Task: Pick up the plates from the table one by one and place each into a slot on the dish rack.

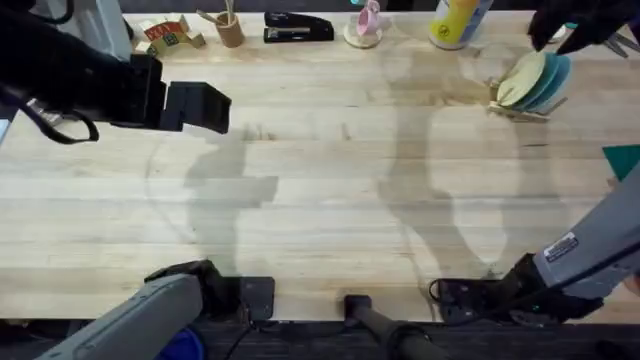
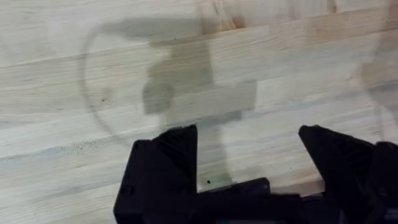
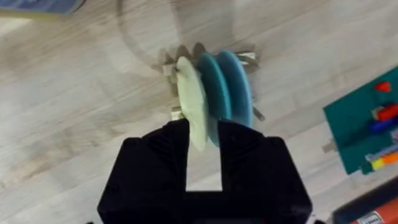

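Worktop (image 1: pixel 330 190): pale wood planks, bare across the whole centre and lower part of the overhead frame, crossed by soft shadows. This broad middle gives the widest open room.

Dish rack (image 1: pixel 527 108): small light-wood rack, upper right of the overhead frame, near the far edge of the worktop. Thin pegs show at its base and sides.

Plates: three stand on edge in the rack, side by side. Cream plate (image 3: pixel 191 102) at one end, then two teal plates (image 3: pixel 226 93) close behind it. In the overhead view the stack leans slightly.

Right gripper (image 3: pixel 204 140): over the rack at the upper right of the overhead frame, seen there as a dark shape. In its wrist view the black fingers (image 3: pixel 171 149) stand a narrow gap apart, either side of the cream plate's near rim; whether they press on it cannot be told.

Left gripper (image 2: pixel 249 149): hangs over bare worktop, fingers (image 2: pixel 177 149) spread wide, nothing between them. In the overhead view it sits at the upper left (image 1: pixel 200 106).

Far edge, top of overhead frame: a black stapler (image 1: pixel 298 27), a pink figure on a round base (image 1: pixel 366 26), a yellow bottle (image 1: pixel 458 22).

Right edge: a teal board (image 1: pixel 624 160) beside the rack, narrowing the room there.
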Controlling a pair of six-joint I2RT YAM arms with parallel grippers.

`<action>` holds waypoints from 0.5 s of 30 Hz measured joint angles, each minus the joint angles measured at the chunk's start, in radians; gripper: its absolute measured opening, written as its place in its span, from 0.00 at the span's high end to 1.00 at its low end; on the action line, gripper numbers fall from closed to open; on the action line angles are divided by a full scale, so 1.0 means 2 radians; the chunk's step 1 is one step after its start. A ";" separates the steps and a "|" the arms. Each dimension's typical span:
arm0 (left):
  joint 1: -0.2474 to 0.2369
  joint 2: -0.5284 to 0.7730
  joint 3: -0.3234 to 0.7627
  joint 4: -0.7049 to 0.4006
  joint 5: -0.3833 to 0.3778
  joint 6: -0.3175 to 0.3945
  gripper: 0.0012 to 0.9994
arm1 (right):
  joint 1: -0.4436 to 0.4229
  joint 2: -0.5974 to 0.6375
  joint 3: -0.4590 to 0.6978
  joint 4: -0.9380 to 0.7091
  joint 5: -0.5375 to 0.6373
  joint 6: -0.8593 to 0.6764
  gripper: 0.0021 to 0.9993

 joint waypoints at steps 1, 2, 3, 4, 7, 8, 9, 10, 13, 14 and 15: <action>0.000 0.000 0.000 0.000 0.000 0.000 0.01 | 0.000 0.000 0.007 -0.006 0.002 -0.001 0.71; 0.000 0.000 0.000 0.000 0.000 0.000 0.01 | 0.000 0.000 0.014 -0.014 0.004 -0.003 0.71; 0.000 0.000 0.000 0.000 0.000 0.000 0.01 | 0.000 0.000 0.022 -0.022 0.006 -0.004 0.71; 0.000 0.000 0.000 0.000 0.000 0.000 0.01 | 0.000 0.000 0.029 -0.031 0.008 -0.006 0.71; 0.000 0.000 0.000 0.005 0.000 0.000 0.01 | 0.000 0.000 0.058 -0.055 0.013 -0.011 0.25; 0.000 0.000 0.000 0.005 0.000 0.000 0.01 | 0.000 0.000 0.058 -0.056 0.013 -0.011 0.10; 0.000 0.000 0.000 0.006 0.000 0.000 0.01 | 0.000 0.000 0.058 -0.056 0.014 -0.013 0.03; 0.000 0.000 0.000 0.006 0.000 0.000 0.01 | 0.000 0.000 0.058 -0.056 0.014 -0.013 0.01; 0.000 0.000 0.000 0.006 0.000 0.000 0.01 | 0.000 0.000 0.058 -0.058 0.014 -0.013 0.01; 0.000 0.000 0.000 0.006 0.000 0.000 0.01 | 0.000 0.000 0.058 -0.061 0.014 -0.013 0.01; 0.000 0.000 0.000 0.006 0.000 0.000 0.01 | 0.000 0.000 0.058 -0.064 0.014 -0.013 0.01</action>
